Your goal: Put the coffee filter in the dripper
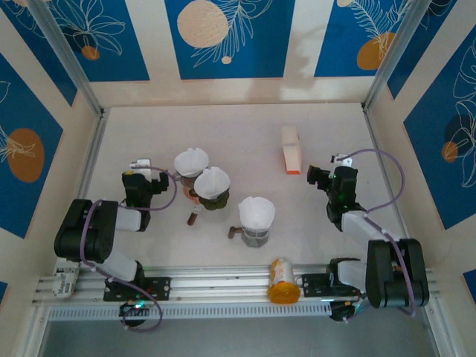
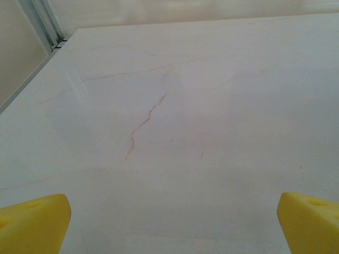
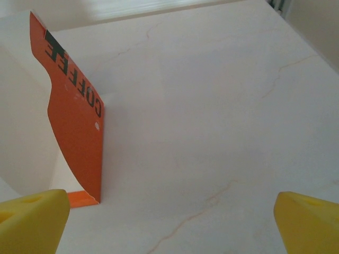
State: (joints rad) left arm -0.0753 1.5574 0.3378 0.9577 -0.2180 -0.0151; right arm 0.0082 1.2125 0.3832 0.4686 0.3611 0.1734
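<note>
Left gripper: gapes wide, yellow fingertips in the lower corners of the wrist view. Clamps nothing, touches nothing, hangs over bare marbled table. Right gripper: spread just as far, likewise empty, facing an orange-and-white box lettered COFFEE, cut off at the left edge of its wrist view. From above, hard to make out the drippers' material. Three of them clustered mid-table, each with a white coffee filter seated in it, near the left gripper on its right, well apart from the right gripper. By the near rail, an orange bottle.
</note>
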